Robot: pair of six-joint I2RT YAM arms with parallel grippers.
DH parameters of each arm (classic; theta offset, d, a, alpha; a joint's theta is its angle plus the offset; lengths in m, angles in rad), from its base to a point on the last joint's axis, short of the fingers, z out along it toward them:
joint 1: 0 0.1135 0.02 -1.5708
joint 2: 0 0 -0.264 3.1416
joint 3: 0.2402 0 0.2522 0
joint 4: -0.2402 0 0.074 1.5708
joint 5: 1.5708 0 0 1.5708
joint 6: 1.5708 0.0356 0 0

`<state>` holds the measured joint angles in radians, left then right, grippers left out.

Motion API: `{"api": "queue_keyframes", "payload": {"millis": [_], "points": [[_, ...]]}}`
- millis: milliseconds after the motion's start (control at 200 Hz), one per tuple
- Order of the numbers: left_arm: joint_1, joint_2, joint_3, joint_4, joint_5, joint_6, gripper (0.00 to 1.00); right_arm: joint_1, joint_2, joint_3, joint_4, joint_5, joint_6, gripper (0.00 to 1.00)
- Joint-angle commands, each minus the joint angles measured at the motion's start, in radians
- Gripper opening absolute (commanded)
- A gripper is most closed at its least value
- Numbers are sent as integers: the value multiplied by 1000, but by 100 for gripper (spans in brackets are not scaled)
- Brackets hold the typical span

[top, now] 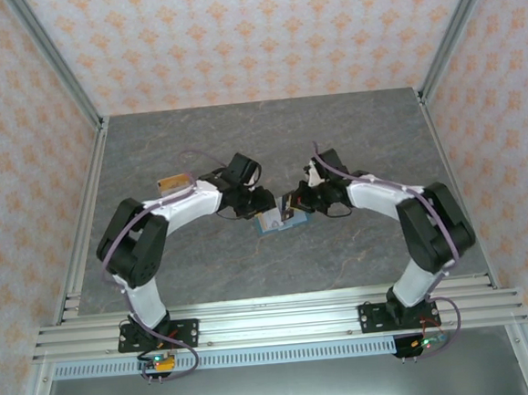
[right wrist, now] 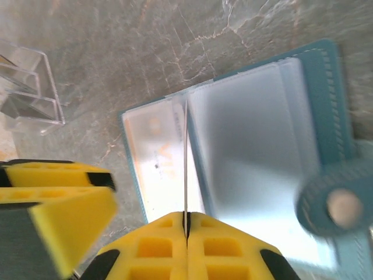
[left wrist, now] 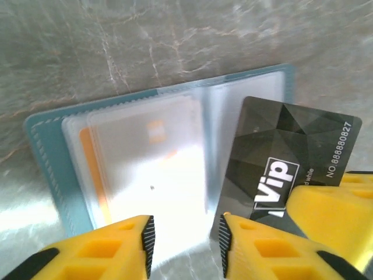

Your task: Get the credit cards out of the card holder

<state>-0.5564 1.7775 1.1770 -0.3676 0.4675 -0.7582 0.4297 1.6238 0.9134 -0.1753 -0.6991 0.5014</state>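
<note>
One dark card (left wrist: 285, 146) stands clenched in the right pincer (right wrist: 186, 224) over the open card holder (left wrist: 49, 157); the left pincer (left wrist: 186, 239) hangs released, seemingly above an orange card (left wrist: 93, 175).

In the right wrist view the dark card (right wrist: 186, 163) is seen edge-on only, as a thin line pinched in the closed right tool (right wrist: 186, 224); its face is hidden. The closing tab (right wrist: 341, 204) is blurred, and a clear plastic stand (right wrist: 29, 87) is cut off by the left edge. In the left wrist view the card holder (left wrist: 46, 151) is hidden along its near edge by the parted left tool (left wrist: 185, 236). The dark card's lower corner is covered by a yellow finger (left wrist: 332, 204), and the orange card (left wrist: 87, 157) is veiled by frosted sleeves and glare. From above, the cards are too small to be told apart.
</note>
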Motion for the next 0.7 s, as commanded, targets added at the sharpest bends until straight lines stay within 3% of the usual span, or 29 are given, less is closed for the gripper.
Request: {"api": "queue_keyframes", "payload": {"millis": [0,240,480,696], "points": [[19,-118,17,-73,-47,35,46,-11,-124,-29,72,40,23,0],[70,-275,-79,80,33,-74,58,-11,-225,-40,276,-104,177,0],[92,-336,-135,313,174,-188,57,-11,-219,-26,468,-220,342,0],[113,-315,-165,534,258,-308,49,-11,-208,-16,524,-265,383,1]]}}
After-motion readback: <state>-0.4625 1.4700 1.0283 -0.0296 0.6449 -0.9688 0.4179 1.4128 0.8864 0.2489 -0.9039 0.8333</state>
